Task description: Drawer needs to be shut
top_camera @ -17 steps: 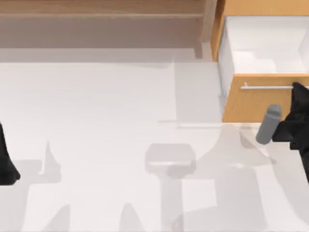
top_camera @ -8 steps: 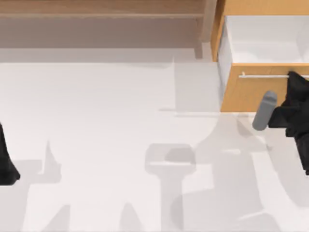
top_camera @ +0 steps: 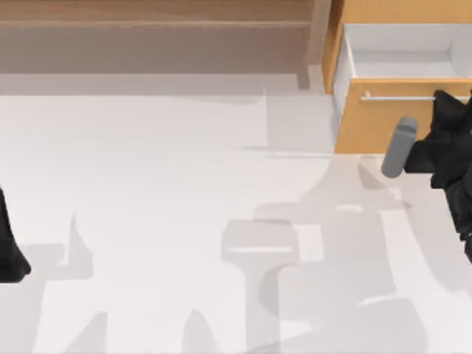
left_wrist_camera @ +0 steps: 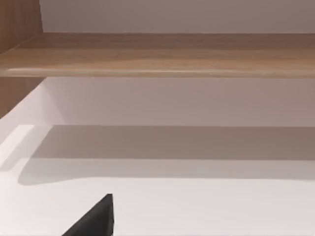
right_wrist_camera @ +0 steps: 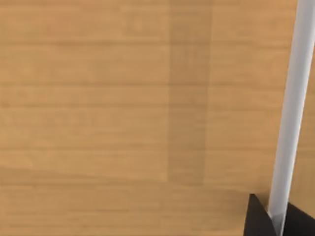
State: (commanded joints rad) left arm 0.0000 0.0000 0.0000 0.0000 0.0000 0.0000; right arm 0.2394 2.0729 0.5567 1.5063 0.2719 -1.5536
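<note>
Left gripper (top_camera: 11,254): parked at the top view's left edge, low over the white table (top_camera: 162,206); whether its fingers are wide or narrow cannot be told. The left wrist view carries one dark fingertip (left_wrist_camera: 96,219) at the frame's edge.
Shelf unit (top_camera: 155,18): brown wood, running along the far edge of the table from the left to just beside the drawer. The left wrist view looks under one of its boards (left_wrist_camera: 157,54) to a pale back wall, which the top view does not give.
Drawer (top_camera: 402,88): at the far right of the table, partly pulled out of its orange-tan cabinet. White inner walls show behind the front panel; nothing is seen lying inside the exposed strip.
Drawer direction: the front panel faces the near edge of the table; its long axis runs left to right, and the thin silver bar handle (top_camera: 398,97) lies along that same line.
Right gripper (top_camera: 445,110): at the right end of the front panel, against the handle. Its spread cannot be told from above.
Right wrist view: close on the wood-grain panel (right_wrist_camera: 123,108), with the silver bar (right_wrist_camera: 291,108) passing between two dark fingertips (right_wrist_camera: 257,221), a contact the top view leaves unclear.
</note>
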